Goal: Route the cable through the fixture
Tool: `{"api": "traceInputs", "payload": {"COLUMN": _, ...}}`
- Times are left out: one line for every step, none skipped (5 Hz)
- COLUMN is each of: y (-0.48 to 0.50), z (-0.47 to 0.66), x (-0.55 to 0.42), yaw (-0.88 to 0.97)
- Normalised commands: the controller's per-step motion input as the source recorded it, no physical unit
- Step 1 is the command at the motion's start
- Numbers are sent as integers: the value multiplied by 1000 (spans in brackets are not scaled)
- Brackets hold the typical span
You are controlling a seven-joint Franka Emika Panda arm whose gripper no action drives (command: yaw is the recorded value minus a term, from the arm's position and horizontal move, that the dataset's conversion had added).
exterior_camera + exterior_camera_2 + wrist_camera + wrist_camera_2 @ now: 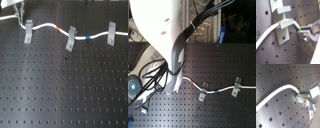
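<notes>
Second exterior view: arm (165, 45) hides gripper | first wrist view: gripper (299, 30) clamps cable (271, 32) beside fixture (281, 25)

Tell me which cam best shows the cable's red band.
First exterior view: the red band on the cable shows clearly between the left and middle clips. The second exterior view shows only a faint reddish speck near the cable's middle. Neither wrist view shows it.
</notes>
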Motion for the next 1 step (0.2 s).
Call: {"api": "traceInputs", "payload": {"y": -29, "z": -96, "x": 13, "yaw": 0}}
